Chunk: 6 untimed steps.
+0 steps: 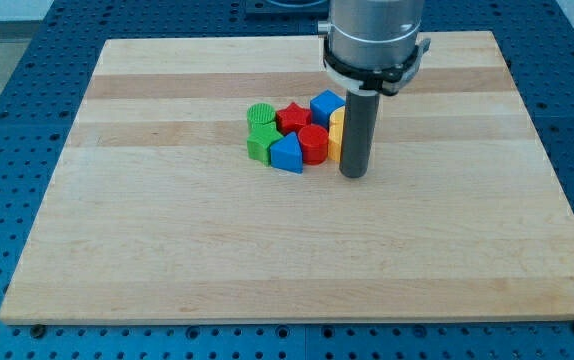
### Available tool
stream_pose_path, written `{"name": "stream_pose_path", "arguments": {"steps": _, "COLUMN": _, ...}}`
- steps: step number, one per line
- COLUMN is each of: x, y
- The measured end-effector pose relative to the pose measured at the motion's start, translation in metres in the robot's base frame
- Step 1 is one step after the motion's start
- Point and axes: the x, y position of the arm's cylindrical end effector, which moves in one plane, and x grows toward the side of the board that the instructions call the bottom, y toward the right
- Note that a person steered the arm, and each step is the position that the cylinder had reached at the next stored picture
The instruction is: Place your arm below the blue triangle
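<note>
Blue triangle (287,154) left of my tip (354,176); well apart

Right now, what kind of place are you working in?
Probably a robotics lab bench: a wooden board lies on a blue perforated table, with small coloured blocks clustered mid-board, such as the blue triangle. My tip rests just right of the cluster.

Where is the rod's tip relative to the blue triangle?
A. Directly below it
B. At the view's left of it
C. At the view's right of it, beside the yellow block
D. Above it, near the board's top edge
C: my tip rests at the view's right of the blue triangle, past the red cylinder and against the yellow block.
</note>
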Motion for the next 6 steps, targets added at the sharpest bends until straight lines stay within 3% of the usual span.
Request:
{"name": "stream_pose_path", "arguments": {"steps": 1, "x": 0.021, "y": -0.019}}
{"name": "stream_pose_path", "arguments": {"steps": 3, "x": 0.023, "y": -0.071}}
{"name": "stream_pose_path", "arguments": {"steps": 6, "x": 0.001, "y": -0.071}}
